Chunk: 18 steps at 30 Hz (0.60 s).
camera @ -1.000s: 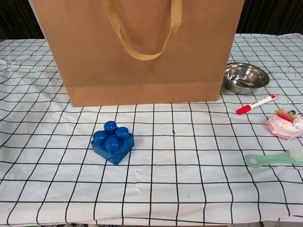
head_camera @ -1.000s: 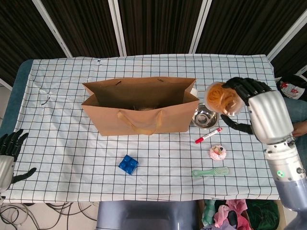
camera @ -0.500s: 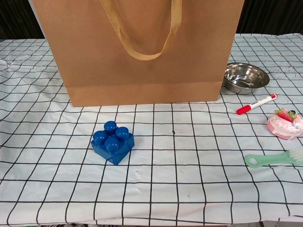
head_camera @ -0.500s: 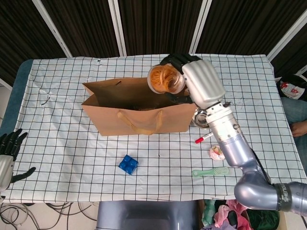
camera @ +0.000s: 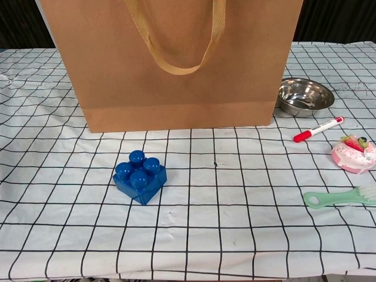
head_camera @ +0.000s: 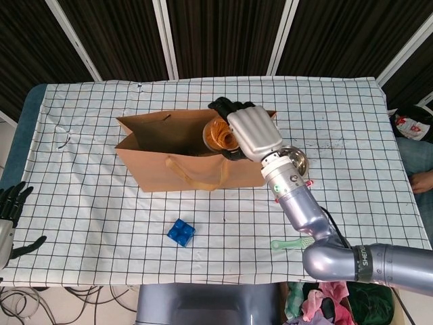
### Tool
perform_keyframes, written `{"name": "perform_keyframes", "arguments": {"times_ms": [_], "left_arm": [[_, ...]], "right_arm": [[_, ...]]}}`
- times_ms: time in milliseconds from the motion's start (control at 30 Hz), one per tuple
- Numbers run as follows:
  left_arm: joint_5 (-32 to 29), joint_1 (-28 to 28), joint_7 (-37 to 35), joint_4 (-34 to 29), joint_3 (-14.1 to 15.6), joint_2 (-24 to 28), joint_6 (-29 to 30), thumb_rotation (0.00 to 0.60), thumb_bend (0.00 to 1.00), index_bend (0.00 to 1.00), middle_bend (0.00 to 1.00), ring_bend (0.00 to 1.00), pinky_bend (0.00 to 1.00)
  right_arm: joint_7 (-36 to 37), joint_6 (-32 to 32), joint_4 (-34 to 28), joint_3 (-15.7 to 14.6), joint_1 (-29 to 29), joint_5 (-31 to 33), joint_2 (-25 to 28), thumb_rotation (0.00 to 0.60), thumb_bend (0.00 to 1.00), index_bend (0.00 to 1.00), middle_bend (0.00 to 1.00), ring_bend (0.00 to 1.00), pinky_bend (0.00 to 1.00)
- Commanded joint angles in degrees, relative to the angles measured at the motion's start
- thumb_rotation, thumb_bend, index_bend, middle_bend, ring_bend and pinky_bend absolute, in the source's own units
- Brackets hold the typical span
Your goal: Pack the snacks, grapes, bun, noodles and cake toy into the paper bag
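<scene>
The brown paper bag (head_camera: 169, 142) stands open at mid-table, and its front wall (camera: 176, 64) fills the chest view. My right hand (head_camera: 249, 131) is over the bag's right end and holds the orange noodles (head_camera: 218, 134) inside the bag's mouth. The pink cake toy (camera: 353, 153) lies on the cloth at the right; in the head view my right arm hides it. My left hand (head_camera: 9, 215) hangs at the table's near left edge with its fingers apart and nothing in it. What lies inside the bag is not visible.
A steel bowl (camera: 304, 96) sits right of the bag, with a red marker (camera: 318, 128) in front of it. A green brush (camera: 339, 197) lies near the front right. A blue toy block (camera: 140, 176) sits in front of the bag.
My right hand has carried the noodles from right of the bag leftward over it and lowered them into its mouth. The left hand has barely moved.
</scene>
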Motion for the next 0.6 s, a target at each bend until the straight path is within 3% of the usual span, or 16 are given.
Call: {"name": "perform_keyframes", "arguments": {"times_ms": [33,200,367,500,600], "left_arm": [[-0.1,0.0,0.0,0.0,-0.1,0.0,-0.1,0.600,0.09,0.03,0.00,0.00,0.00],[-0.5,0.1,0.0,0.1,-0.3,0.0,-0.2,0.600,0.09,0.03,0.00,0.00,0.00],[-0.6,0.1,0.2,-0.1,-0.4,0.0,-0.4,0.600,0.09,0.03,0.00,0.00,0.00],[-0.1,0.0,0.2,-0.2,-0.2,0.1,-0.5,0.600,0.09,0.03,0.00,0.00,0.00],[-0.1,0.1,0.3,-0.4,-0.2,0.1,-0.4,0.600,0.09,0.03,0.00,0.00,0.00]], "right_arm": [[2.0,1.8,-0.6,0.9,-1.0,-1.4,0.7,0.600,0.08,0.09,0.00,0.14,0.25],[7.4,4.7,-3.0,3.3,-5.1,-4.4,4.5,0.600,0.08,0.09,0.00,0.14,0.25],[11.2,6.5,-9.6,3.9,-12.6,-7.9,14.3,0.600,0.08,0.09,0.01,0.14,0.25],[14.1,10.6,-13.8,1.2,-21.9,-14.2,21.8,0.600,0.07,0.09,0.04,0.17,0.25],[15.6,14.4,-14.2,-3.1,-29.7,-19.3,25.2,0.600,0.08,0.09,0.04,0.17,0.25]]}}
